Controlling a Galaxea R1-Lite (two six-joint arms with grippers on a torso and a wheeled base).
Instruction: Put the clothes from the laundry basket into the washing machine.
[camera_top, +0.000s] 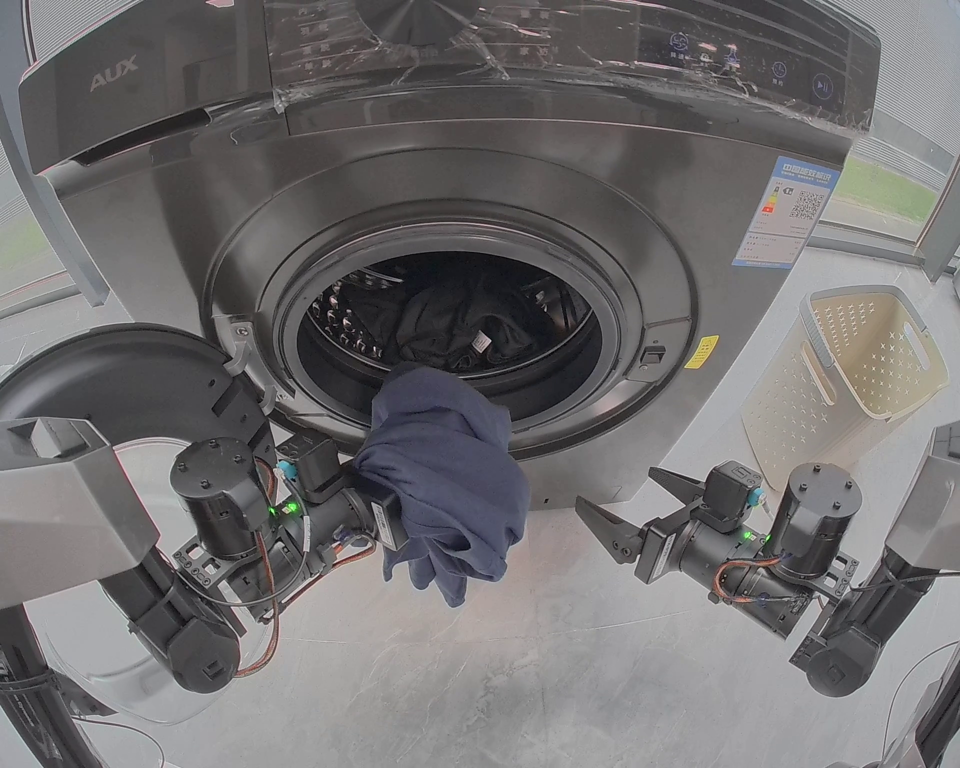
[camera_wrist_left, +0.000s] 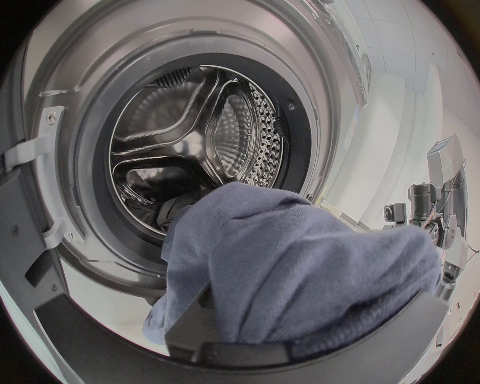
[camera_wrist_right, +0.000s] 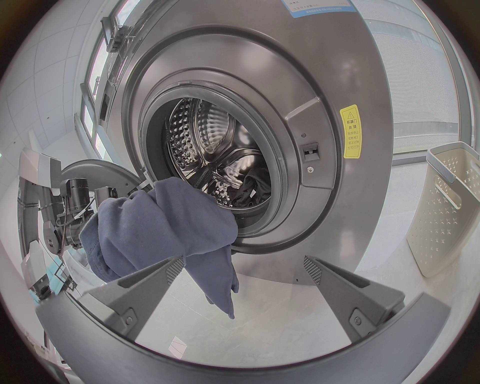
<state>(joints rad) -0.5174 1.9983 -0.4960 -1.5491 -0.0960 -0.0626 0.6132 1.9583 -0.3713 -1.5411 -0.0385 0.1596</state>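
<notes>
Left pincer (camera_top: 395, 520) clamped on the blue garment (camera_top: 450, 480), hanging just before the washer (camera_top: 600, 200) opening; right pincer (camera_top: 620, 495) spread apart, empty. Loading step: next, push into the drum (camera_top: 340, 310) and let go.

Left end effector (camera_top: 396, 520) tight on garment (camera_top: 450, 450) (right end effector (camera_top: 617, 489) agape)

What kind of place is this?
Probably a laundry area, perhaps a test room: a front-loading washing machine stands open on a smooth grey floor, a cream laundry basket beside it, a blue garment hanging before its drum.
</notes>
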